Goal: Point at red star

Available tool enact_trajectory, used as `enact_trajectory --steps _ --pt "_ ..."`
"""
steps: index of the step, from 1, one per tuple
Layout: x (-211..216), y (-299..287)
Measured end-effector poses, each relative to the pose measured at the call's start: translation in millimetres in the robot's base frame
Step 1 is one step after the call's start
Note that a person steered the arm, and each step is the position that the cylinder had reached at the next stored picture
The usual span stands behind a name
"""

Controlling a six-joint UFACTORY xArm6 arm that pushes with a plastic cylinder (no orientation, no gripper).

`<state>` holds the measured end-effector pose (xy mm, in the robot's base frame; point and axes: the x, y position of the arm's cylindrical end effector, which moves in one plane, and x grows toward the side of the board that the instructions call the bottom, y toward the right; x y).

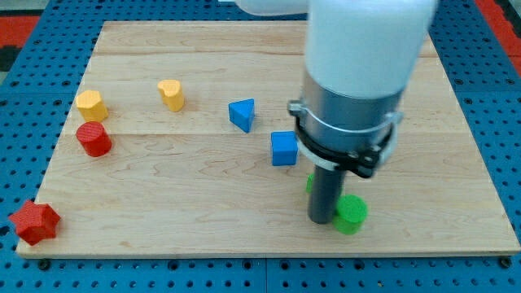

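The red star [34, 222] lies at the board's bottom-left corner. My tip [321, 220] is far to its right, in the lower right part of the board. The tip stands just left of a green round block [352, 214], close to or touching it. A second green block [310, 183] is mostly hidden behind the rod.
A blue cube [283, 148] and a blue triangle [242, 114] lie up-left of the tip. A red cylinder [94, 139], a yellow hexagon [90, 105] and a yellow heart-like block [172, 94] sit at the left. The wooden board [179, 203] rests on a blue pegboard.
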<state>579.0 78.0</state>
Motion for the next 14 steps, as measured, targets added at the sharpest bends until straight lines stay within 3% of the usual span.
enact_trajectory --steps 1,3,5,6,9,11,13,14 --pt "23.0 6.7" --pt "5.5 -87.0" --pt "-123.4 -169.8" --pt "-143.5 -185.0" --pt "-143.3 -227.6" --pt "-103.1 -300.4" --pt "-87.7 -283.4" --pt "-6.0 -252.4"
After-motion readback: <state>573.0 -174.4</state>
